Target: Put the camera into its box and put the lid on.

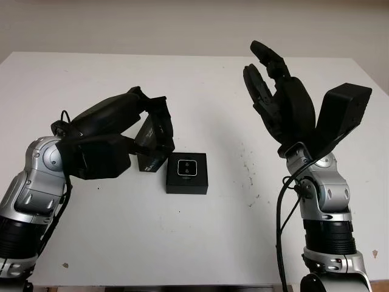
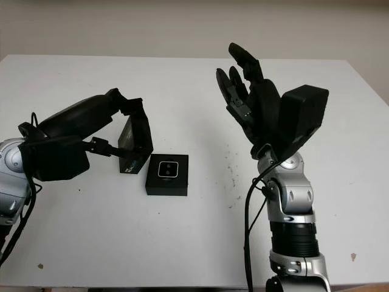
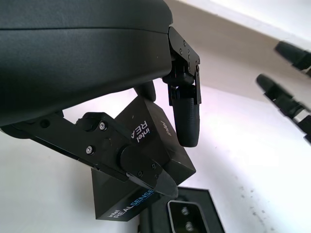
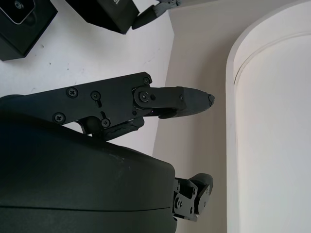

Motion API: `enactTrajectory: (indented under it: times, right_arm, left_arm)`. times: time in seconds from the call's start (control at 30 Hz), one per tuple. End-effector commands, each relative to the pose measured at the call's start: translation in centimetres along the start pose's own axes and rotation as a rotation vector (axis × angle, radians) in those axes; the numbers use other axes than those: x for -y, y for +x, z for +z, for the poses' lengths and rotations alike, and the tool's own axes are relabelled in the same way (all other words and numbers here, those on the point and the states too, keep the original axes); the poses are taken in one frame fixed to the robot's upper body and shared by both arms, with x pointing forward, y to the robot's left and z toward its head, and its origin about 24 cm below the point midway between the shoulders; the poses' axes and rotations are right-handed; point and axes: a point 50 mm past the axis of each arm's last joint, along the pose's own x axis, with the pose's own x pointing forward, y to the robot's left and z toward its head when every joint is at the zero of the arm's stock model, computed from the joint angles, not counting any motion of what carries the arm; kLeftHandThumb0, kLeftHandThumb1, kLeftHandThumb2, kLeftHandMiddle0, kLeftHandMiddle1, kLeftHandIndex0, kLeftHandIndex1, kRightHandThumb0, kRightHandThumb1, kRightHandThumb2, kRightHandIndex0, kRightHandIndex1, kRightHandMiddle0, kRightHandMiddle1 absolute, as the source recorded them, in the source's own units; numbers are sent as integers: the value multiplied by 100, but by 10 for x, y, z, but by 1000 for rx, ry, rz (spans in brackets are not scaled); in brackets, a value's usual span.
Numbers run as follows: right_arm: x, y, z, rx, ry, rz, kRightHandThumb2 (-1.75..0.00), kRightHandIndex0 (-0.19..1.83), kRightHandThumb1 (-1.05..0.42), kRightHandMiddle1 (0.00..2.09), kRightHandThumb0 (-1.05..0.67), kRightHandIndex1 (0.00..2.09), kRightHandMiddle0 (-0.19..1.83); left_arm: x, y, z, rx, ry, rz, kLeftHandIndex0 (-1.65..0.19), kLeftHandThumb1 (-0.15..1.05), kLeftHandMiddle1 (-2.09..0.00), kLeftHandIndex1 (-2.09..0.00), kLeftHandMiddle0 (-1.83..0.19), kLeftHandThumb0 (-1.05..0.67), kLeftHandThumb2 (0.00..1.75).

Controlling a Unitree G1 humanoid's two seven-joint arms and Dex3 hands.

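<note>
The box (image 1: 187, 173) sits on the table (image 1: 200, 243) with the camera (image 1: 186, 168) already seated inside, just beside the left hand (image 1: 149, 131), which grips the lid (image 1: 153, 143) tilted above the table. The lid step is in hand: the next move calls for levelling the lid and lowering it squarely over the box. The right hand (image 1: 276, 91) is raised, open, well apart from the box on the other side.

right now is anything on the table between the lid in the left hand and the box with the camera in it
Nothing visible is. The left hand holds the black printed cardboard lid, tilted, right beside the open black square box, whose silver-faced camera already sits inside. Only bare white table lies between them. The open right hand is raised well off to the side.
</note>
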Motion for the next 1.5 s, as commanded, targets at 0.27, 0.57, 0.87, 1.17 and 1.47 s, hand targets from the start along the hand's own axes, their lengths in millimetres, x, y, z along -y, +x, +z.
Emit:
enactTrajectory:
  times: [0.27, 0.57, 0.87, 1.17, 1.47]
  right_arm:
    - [1, -2, 2, 13, 7, -6, -30, -2, -105, 60, -51, 6, -19]
    - [0, -2, 1, 13, 6, -10, -30, -1, -105, 59, -50, 6, -19]
    - [0, -3, 1, 19, 8, -13, -30, -2, -105, 59, -50, 6, -19]
    - [0, -3, 0, 25, 13, -21, -30, -3, -105, 60, -50, 5, -19]
    - [-2, -3, 0, 24, 17, -25, -29, -2, -105, 65, -51, 6, -19]
  left_arm:
    - [-9, -1, 13, 24, 23, -6, -29, 94, -179, -157, -22, -12, 6]
    - [-4, 2, 19, 57, 29, -64, -33, 93, -172, -157, -30, -10, 5]
    - [2, 6, 21, 43, 3, -169, -29, 94, -173, -162, -26, -8, 5]
    - [6, 9, 25, 61, -19, -237, -28, 96, -184, -170, -26, -9, 6]
    - [6, 11, 26, 55, -41, -272, -29, 96, -177, -169, -30, -8, 5]
